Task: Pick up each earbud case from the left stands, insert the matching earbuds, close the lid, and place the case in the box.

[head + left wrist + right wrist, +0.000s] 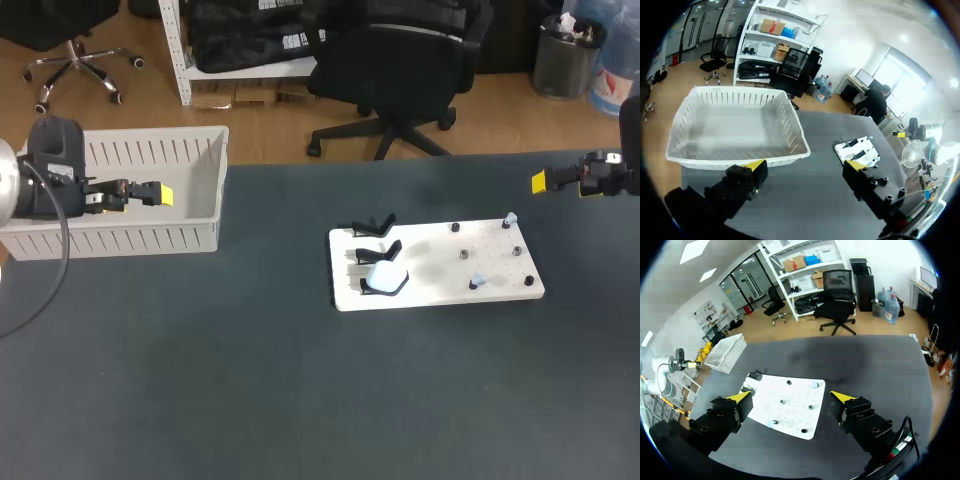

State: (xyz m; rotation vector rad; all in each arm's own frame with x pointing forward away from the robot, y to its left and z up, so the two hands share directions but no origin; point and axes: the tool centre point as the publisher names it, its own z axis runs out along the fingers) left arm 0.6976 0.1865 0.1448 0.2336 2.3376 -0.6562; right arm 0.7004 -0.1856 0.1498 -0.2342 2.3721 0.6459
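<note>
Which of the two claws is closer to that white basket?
Left. The left gripper is at the rim of the basket; the right gripper is far across the table.

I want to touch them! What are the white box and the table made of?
The box looks like hard white plastic, moulded with thin slats in its walls. The table is dark and matte with no glare, maybe a rubbery or cloth-like mat; I cannot tell which.

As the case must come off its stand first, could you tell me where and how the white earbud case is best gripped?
Probably across its two rounded sides, coming down from above: the earbud case sits on the nearest black stand, so its underside is blocked and its top is free.
</note>
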